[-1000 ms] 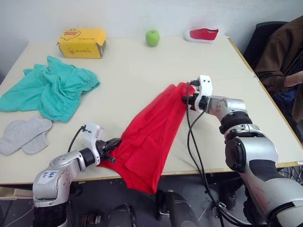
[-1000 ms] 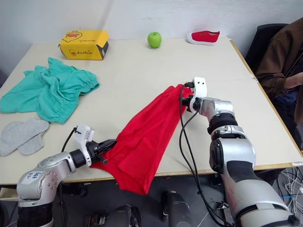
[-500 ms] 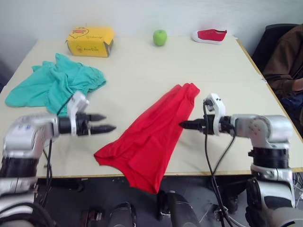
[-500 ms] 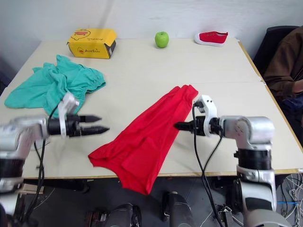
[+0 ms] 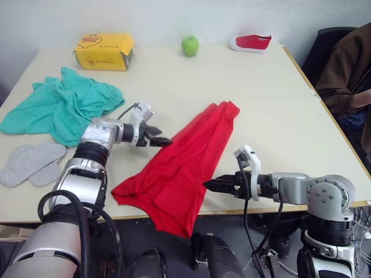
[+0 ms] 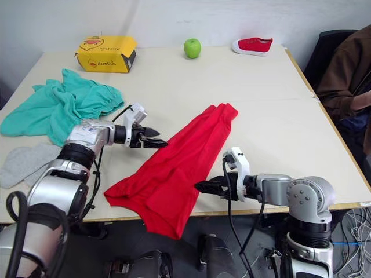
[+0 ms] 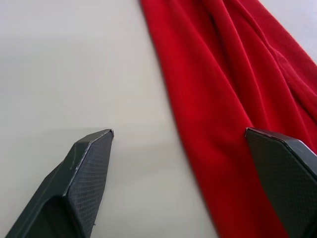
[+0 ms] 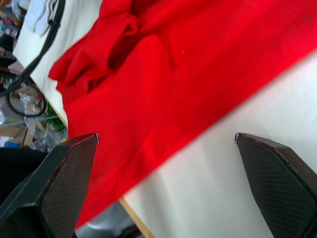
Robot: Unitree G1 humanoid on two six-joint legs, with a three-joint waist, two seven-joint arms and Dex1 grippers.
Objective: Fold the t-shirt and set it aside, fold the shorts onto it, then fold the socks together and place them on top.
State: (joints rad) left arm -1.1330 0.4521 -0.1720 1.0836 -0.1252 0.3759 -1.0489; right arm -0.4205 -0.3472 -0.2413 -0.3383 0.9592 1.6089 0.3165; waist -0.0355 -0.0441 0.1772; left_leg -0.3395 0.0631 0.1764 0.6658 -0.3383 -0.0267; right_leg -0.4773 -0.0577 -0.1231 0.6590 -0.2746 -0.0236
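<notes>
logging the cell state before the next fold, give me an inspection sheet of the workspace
surface: beige table, seam across its right side.
job's things: t-shirt in a long diagonal band, its near end over the front edge; shorts crumpled at left; socks side by side near the left front.
clutter: yellow box, green apple, red shoe along the far edge.
grippers: left claw open at the shirt's left edge; right claw open at its right edge.
cables: black, along both arms.
surroundings: person seated at right, brown sleeve.

Pale beige table across most of frame; plain white wall along top; dark chair at upper right; cluttered dark floor along bottom edge.
</notes>
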